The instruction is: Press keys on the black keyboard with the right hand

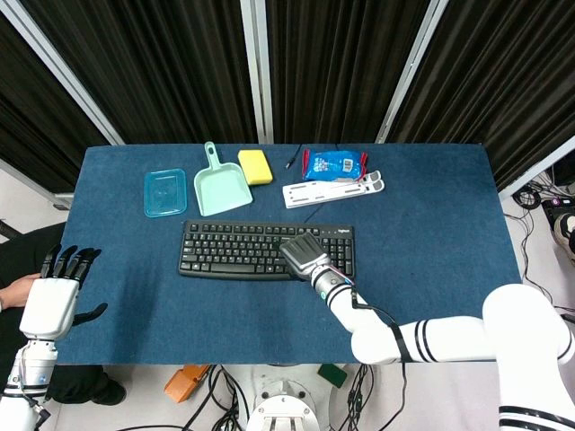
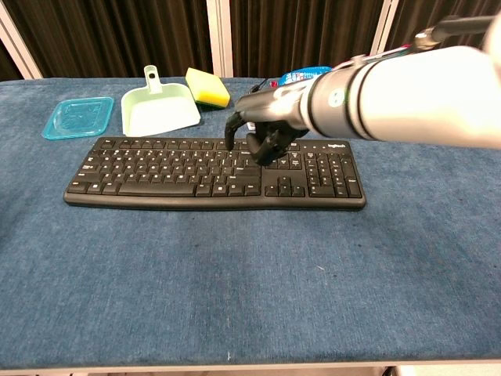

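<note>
The black keyboard [image 1: 238, 250] [image 2: 156, 168] lies flat in the middle of the blue table [image 1: 422, 206]. My right hand [image 1: 304, 255] [image 2: 264, 131] hovers over its right-centre section, just left of the arrow keys. In the chest view one finger points down at the upper key rows while the others curl in; I cannot tell whether the tip touches a key. The right forearm crosses the number pad. My left hand [image 1: 56, 293] stays off the table's left edge with fingers spread, holding nothing.
Behind the keyboard stand a teal tray [image 1: 165, 191] [image 2: 77, 117], a green dustpan [image 1: 220, 186] [image 2: 156, 110], a yellow sponge [image 1: 255, 166] [image 2: 207, 87], a blue packet [image 1: 334, 164] and a white holder [image 1: 332, 190]. A person's hand [image 1: 13, 289] shows at the left edge.
</note>
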`<state>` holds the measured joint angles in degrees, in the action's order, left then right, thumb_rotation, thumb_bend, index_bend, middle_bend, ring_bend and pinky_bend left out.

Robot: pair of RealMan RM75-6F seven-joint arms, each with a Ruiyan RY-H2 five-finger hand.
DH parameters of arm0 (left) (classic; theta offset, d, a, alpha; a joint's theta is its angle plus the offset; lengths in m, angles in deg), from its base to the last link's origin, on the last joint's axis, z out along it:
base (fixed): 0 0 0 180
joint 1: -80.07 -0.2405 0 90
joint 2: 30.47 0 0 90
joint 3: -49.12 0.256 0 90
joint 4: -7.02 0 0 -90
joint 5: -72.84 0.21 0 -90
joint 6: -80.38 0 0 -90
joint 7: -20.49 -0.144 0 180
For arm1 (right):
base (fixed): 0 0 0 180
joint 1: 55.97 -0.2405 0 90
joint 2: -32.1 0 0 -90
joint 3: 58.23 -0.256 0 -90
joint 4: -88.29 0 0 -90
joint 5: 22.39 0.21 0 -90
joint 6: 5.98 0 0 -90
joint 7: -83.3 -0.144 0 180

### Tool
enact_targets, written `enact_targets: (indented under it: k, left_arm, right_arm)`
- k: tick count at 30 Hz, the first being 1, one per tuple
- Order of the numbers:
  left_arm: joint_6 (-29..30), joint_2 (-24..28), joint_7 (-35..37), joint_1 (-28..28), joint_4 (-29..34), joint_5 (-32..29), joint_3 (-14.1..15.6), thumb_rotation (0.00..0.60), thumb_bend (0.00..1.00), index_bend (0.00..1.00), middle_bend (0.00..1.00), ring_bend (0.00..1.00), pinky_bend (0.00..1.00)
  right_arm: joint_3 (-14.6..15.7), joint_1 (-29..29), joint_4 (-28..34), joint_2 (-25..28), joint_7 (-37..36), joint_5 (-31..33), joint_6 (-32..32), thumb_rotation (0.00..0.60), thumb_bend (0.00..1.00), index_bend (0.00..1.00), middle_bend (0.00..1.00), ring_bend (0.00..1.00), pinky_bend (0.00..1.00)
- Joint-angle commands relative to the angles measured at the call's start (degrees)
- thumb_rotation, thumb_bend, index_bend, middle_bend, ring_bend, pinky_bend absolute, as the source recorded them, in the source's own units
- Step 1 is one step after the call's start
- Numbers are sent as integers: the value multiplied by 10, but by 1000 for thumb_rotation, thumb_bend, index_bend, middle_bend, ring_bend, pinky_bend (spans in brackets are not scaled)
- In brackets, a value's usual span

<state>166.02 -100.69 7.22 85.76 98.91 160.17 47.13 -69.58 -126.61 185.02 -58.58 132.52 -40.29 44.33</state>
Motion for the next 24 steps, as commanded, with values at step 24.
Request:
enact_targets:
  k: [24]
  left_arm:
    - [6,-2,6,-6,-7,-9,1,600,96,161,161,105,4]
  right_arm:
    - [32,-89,-95,-62,-9,88,-44,534,1000,253,930,1000,1000]
